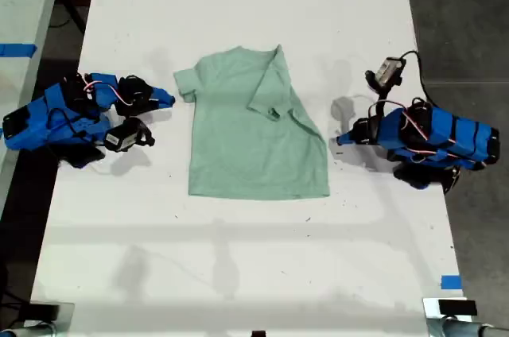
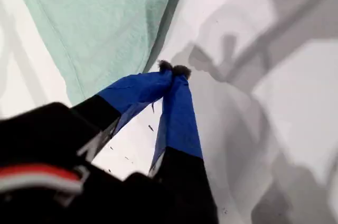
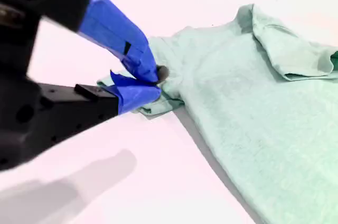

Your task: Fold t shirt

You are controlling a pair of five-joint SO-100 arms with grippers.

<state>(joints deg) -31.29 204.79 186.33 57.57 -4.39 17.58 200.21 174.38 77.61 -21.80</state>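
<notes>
One t shirt (image 1: 254, 146), pale mint, spread flat in the middle of the white tabletop (image 1: 238, 273), neck toward the far edge. Sleeve on the exterior view's right (image 1: 270, 97) already turned in over the chest; the other sleeve (image 3: 158, 102) out flat.

Likely light, limp and thin: no stiffness to push against, prone to dragging and bunching if slid, and to drooping from any single pinch. Best taken at a hem or sleeve edge, where the doubled cloth gives a small ridge to nip, then lifted and carried over rather than shoved.

My first gripper (image 2: 173, 68), on the arm at the exterior view's right: closed, tips touching, nothing between them, on bare tabletop just beside the shirt's side edge.

My second gripper (image 3: 156, 81), on the arm at the exterior view's left: jaws together just above the hem of the flat sleeve. No cloth sits pinched between them.

Exterior view: whole layout, both arms, the diagonal fold line, but jaw tips too small to judge. Second wrist view: close look at the tips hovering clear of the sleeve, invisible from above. First wrist view: plain proof of empty, closed jaws and a clear strip of tabletop between tips and cloth.
</notes>
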